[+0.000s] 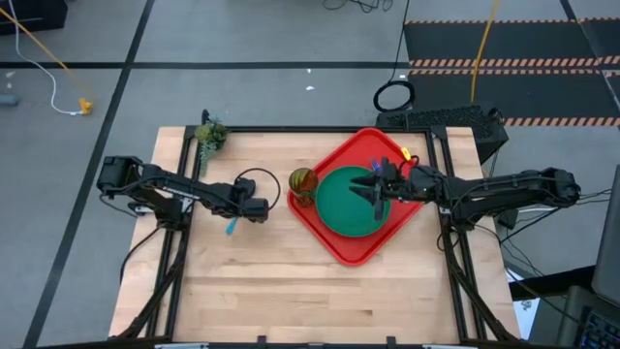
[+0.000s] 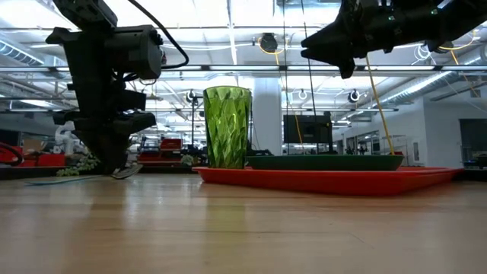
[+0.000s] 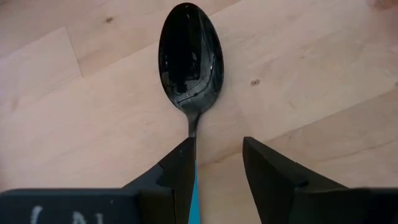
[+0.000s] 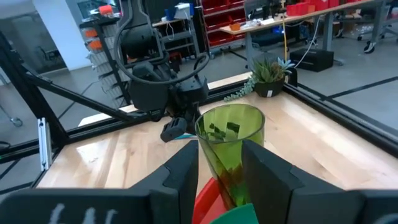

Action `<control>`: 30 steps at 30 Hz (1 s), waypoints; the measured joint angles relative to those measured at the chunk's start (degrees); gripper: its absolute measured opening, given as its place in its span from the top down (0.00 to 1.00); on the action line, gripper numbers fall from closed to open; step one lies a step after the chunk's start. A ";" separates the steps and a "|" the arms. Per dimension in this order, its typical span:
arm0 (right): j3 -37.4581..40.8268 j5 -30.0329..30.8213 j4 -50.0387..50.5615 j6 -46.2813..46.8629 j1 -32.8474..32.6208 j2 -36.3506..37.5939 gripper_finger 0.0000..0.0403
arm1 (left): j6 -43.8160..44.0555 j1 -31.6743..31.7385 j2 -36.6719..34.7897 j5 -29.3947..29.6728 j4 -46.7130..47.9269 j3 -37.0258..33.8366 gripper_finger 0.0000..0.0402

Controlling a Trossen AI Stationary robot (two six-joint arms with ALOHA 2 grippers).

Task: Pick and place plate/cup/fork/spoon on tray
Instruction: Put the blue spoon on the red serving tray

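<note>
Left end effector [image 1: 254,210]: low over the bare bench [image 1: 252,281], left of the tray; fingers [image 3: 180,171] spread, with the spoon's light-blue handle lying against one finger and a gap to the other; not clamped
Spoon [image 3: 189,59]: flat on the wood, dark oval bowl pointing away from the left end effector, handle running back between its fingers
Right end effector [image 1: 376,186]: raised above the plate; fingers [image 4: 186,168] apart, holding nothing
Plate [image 1: 354,204]: dark green, lying inside the tray
Tray [image 1: 334,247]: bright red, turned corner-on, on the right half of the bench
Cup [image 1: 302,184]: upright, standing at the tray's left corner, just beside the plate
Fork [image 1: 373,165]: partly hidden near the tray's far edge; cannot tell how it lies
Plant [image 1: 209,136]: small potted green, at the far left edge of the bench
</note>
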State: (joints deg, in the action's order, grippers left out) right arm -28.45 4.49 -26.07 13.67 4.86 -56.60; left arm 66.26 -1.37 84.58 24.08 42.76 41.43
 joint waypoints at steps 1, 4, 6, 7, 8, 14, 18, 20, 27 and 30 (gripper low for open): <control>0.00 0.02 -0.38 -0.34 0.11 0.00 0.71 | 0.00 0.00 0.00 0.00 0.00 0.00 0.66; 0.00 0.11 -1.38 -1.04 0.43 0.00 0.71 | 0.00 0.00 0.00 0.00 -0.02 0.00 0.66; 0.00 0.13 -1.97 -1.29 0.44 0.00 0.71 | 0.00 0.00 0.00 0.00 -0.04 0.00 0.66; 0.00 0.13 -2.39 -1.34 0.44 0.00 0.71 | 0.00 0.00 0.00 0.00 -0.08 0.00 0.66; -0.01 0.13 -2.78 -1.34 0.44 0.00 0.71 | 0.00 0.00 0.00 0.00 -0.17 0.00 0.66; -0.02 0.13 -2.94 -1.55 0.44 0.02 0.71 | 0.00 0.00 0.00 0.00 -1.57 0.00 0.66; -0.02 0.13 -3.95 -1.96 0.44 0.02 0.71 | 2.10 0.00 0.00 0.02 -5.09 0.00 0.66; -0.02 0.13 -4.70 -2.30 0.44 0.02 0.71 | 3.79 0.00 0.00 0.02 -8.19 0.00 0.66; -0.02 0.13 -6.79 -3.44 0.44 0.02 0.71 | 4.42 0.00 0.00 0.02 -19.27 0.00 0.66; -0.02 0.12 -7.61 -3.72 0.44 0.02 0.71 | 4.41 0.00 0.00 0.03 -23.92 0.00 0.66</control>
State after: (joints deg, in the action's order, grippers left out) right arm -28.47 4.61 -33.68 9.95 5.30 -56.58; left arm 70.67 -1.37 84.58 24.10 18.84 41.43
